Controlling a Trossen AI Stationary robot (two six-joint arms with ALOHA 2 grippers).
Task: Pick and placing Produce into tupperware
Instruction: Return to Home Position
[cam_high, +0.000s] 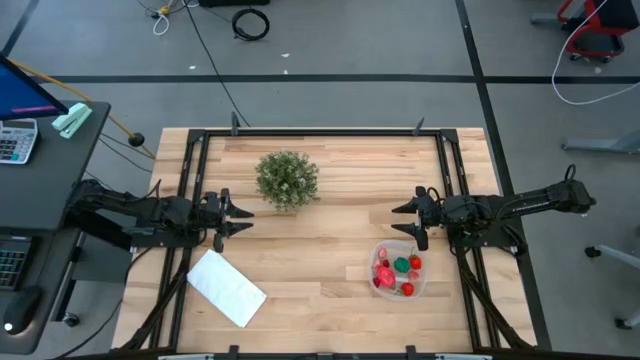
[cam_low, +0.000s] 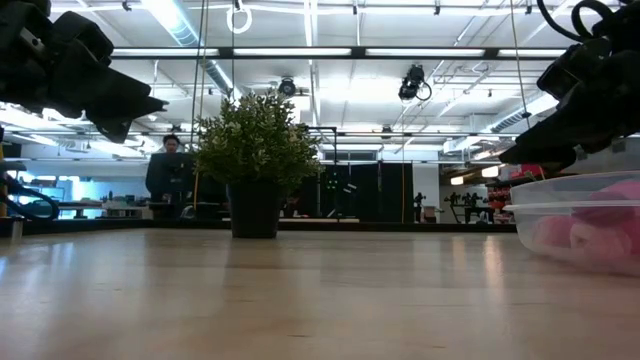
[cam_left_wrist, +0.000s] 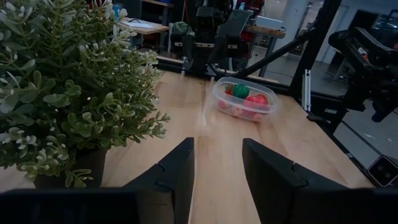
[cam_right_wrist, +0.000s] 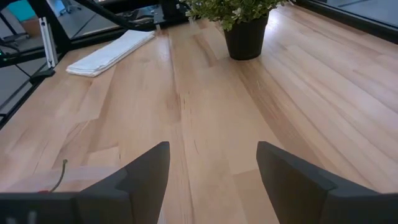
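The clear round tupperware (cam_high: 399, 269) stands on the table near its right near part, with several red and pink toy pieces and one green piece (cam_high: 401, 264) inside; it also shows in the left wrist view (cam_left_wrist: 244, 99) and at the low view's right (cam_low: 585, 218). My right gripper (cam_high: 408, 218) hovers open just beyond the tupperware, above the table. My left gripper (cam_high: 240, 220) is open at the table's left, beside the bushy plant. Both touch nothing.
A bushy green plant in a dark pot (cam_high: 287, 180) stands at the far middle of the table. A flat white folded cloth (cam_high: 227, 288) lies near the left near corner. Bare wood (cam_high: 320, 250) stretches between the two grippers. A person (cam_low: 168, 172) stands in the room behind.
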